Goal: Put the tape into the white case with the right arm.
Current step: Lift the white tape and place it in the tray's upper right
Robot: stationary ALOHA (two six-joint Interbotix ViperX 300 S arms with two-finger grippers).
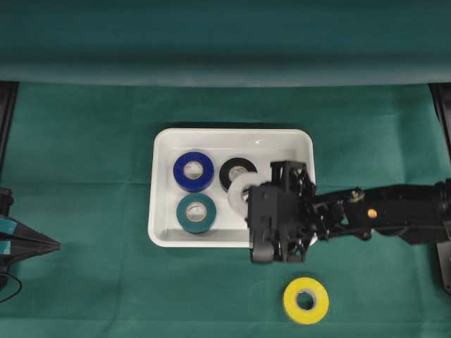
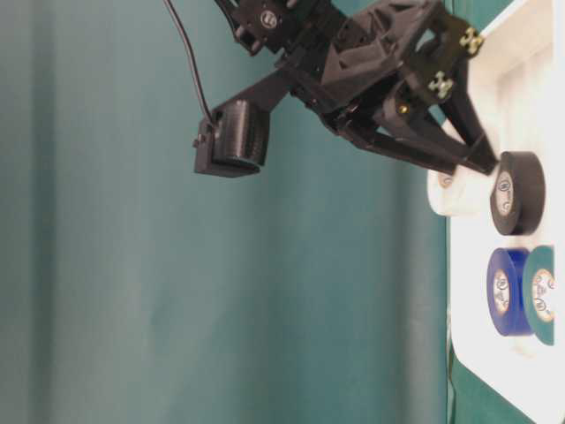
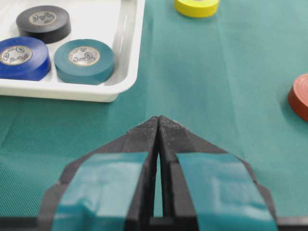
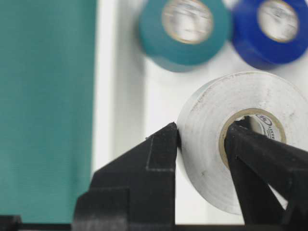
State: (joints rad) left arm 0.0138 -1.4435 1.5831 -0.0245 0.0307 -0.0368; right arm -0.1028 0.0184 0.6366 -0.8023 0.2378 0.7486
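1. Left tool, far left of the overhead view: fingers pressed together, nothing between them, held still above the green worktop well apart from the case.
2. White case, centre of worktop. Contents, left to right: blue roll and teal roll side by side, then black roll at the far side. All three lie flat on the case floor.
3. White tape: held by the right tool, one finger on the outer face, the other inside the core hole. The roll is held roughly flat, somewhat tilted, in the grip. Overhead, it sits over the right part of the case, just beside the black roll. It does not touch the floor of the case yet.
4. Progress, as judged: transport essentially done; tape is above the case floor. Left to do: lower, spread the fingers, lift the tool clear.
5. Outside the case: yellow roll on the worktop to the right front, and a red roll, seen only at the edge of the left wrist view. Whether these are also due for the case, cannot say.
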